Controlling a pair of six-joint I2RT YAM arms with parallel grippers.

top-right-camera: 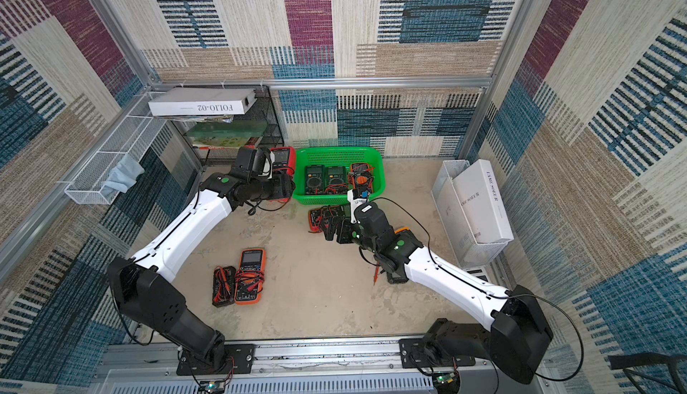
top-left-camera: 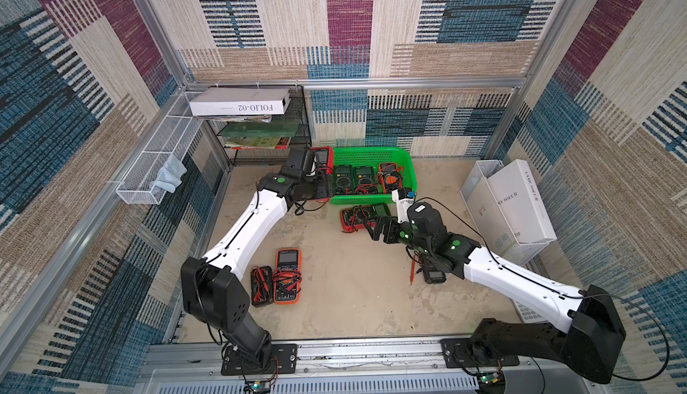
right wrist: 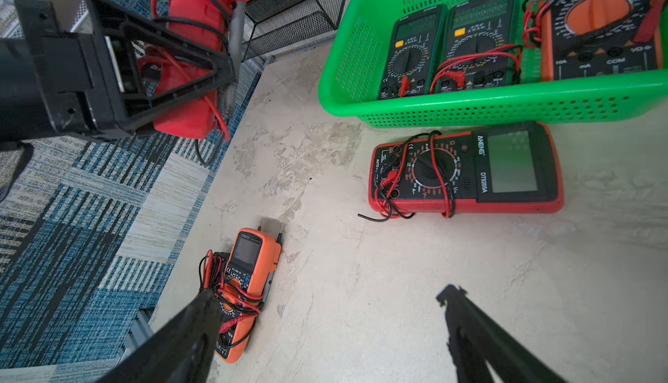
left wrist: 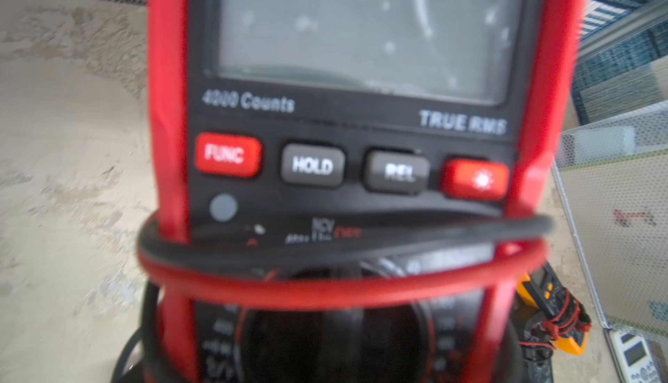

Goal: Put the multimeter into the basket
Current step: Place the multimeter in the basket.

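Left gripper pinches the red multimeter, held just left of the green basket, outside it. Right gripper, jaws spread, hovers over the counter near the basket.

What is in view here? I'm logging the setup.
basket: one, green, back of table
green meters: two, dark green, in basket
third meter: one, orange-black, in basket
held meter: one, red, beside basket
lying meter: one, red, table by basket
orange meter: one, orange, front left
black meter: one, black, beside it
yellow meter: one, yellow-black, under right arm
rack: one, black, back left
flat box: one, white, atop rack
wire tray: one, white, left wall
cloth: one, pale blue, in tray
mesh holder: one, white, right side
tall box: one, white, in holder
left gripper: one, black, shut on held meter
right gripper: one, black, open
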